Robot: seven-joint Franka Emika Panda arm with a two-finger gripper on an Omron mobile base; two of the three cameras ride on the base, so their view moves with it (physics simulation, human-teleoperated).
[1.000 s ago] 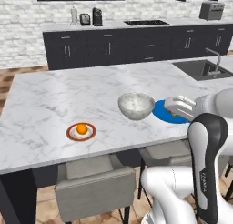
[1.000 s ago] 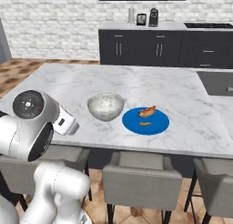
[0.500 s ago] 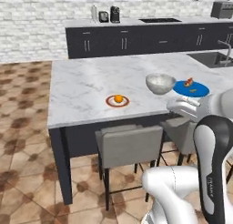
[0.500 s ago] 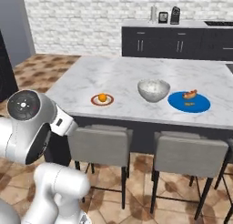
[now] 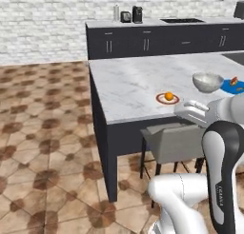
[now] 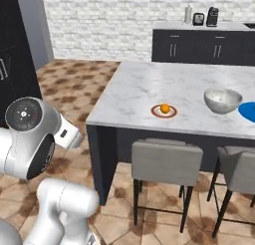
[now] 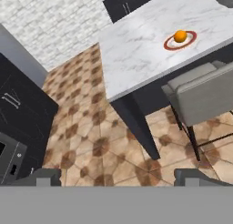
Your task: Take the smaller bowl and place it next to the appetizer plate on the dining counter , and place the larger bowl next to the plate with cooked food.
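1. Larger bowl (image 5: 207, 82): we see the grey-white marbled bowl standing upright on the dining surface (image 5: 128, 85), just beside the bright blue plate with cooked food (image 5: 232, 87); from the right base view the two look almost touching, though we cannot tell for sure.
2. We find the appetizer plate (image 5: 167, 98) nearer the surface's front edge, apart from the larger bowl. An orange ball of food (image 5: 168, 95) sits at its centre.
3. In the hand view we see the red-rimmed plate on the marble top, near the long edge above a grey stool (image 7: 205, 93).
4. Our tool (image 7: 117, 176) hangs over the brown tiled floor (image 7: 91, 145), well apart from the surface. Its two dark fingertips (image 7: 42, 176) stand far apart, spread wide, with nothing between them.
5. We see two grey stools tucked under the surface's front edge in the right base view.
6. Behind the surface we see a wall counter with dark cabinets (image 6: 199, 47) carrying small appliances, against a white brick wall (image 6: 99, 20).
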